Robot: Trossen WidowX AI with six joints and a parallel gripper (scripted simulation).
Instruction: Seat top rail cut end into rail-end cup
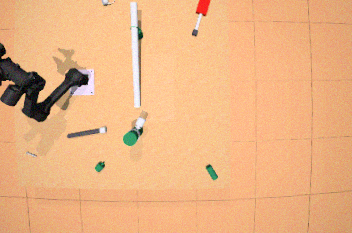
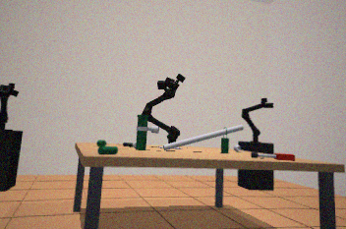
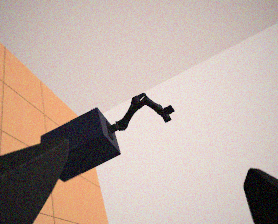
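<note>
The white rail [image 1: 135, 61] [image 2: 201, 138] slopes through the wire loop on the short green post [image 2: 224, 145]. Its lower end is down at the table, short of the big post and outside the cup; its other end is raised. The big green post [image 1: 131, 138] [image 2: 142, 142] stands upright. The pale brace band [image 2: 142, 129] is around its upper part, and the rail-end cup [image 1: 140, 122] [image 2: 154, 130] sticks out toward the rail, higher than the rail's lower end. My gripper [image 3: 156, 162] is wide open and empty, raised well away from the rail, at the left edge of the top view.
On the table [image 1: 175, 81] [image 2: 197, 162] are a red-ended tool [image 1: 203, 6] [image 2: 285, 157], a padlock-like piece [image 1: 105, 0], a dark bar [image 1: 85, 134], a small green piece [image 1: 100, 166] and a green cylinder [image 1: 212, 172] [image 2: 108, 150]. Other arms stand beyond the table.
</note>
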